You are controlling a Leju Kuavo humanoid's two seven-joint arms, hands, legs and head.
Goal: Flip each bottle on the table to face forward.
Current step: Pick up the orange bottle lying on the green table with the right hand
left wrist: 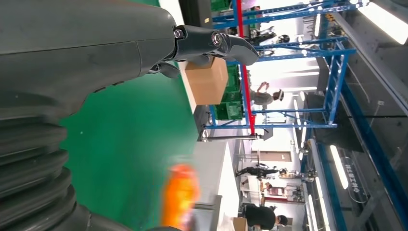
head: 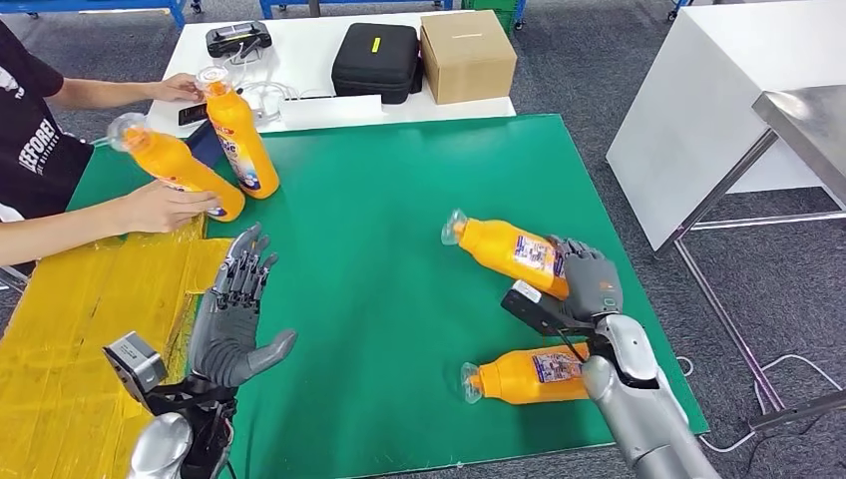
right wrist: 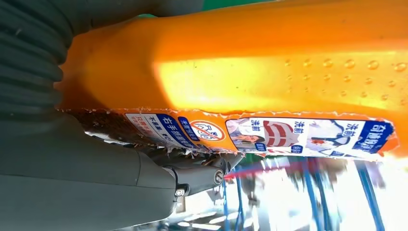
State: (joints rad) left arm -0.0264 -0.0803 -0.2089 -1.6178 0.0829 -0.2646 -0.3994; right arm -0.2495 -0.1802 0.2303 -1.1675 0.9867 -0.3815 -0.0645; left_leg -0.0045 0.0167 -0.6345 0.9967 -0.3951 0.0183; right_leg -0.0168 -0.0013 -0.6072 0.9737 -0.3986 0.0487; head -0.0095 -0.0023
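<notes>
My right hand (head: 589, 281) is wrapped round the base of a lifted orange bottle (head: 504, 249) near the surface's (head: 399, 200) right edge, presumably to stand it up; the right wrist view shows the label edge against my fingers, but I cannot tell how firm the hold is. A second bottle (head: 524, 376) lies by the near edge, its base hidden behind my forearm. My left hand (head: 234, 314) hangs empty, fingers spread. At the far left corner a person's hand (head: 160, 208) holds one more bottle, with another standing beside it.

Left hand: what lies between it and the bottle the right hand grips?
Only bare green mat between the left hand and the held bottle, per the head view.
</notes>
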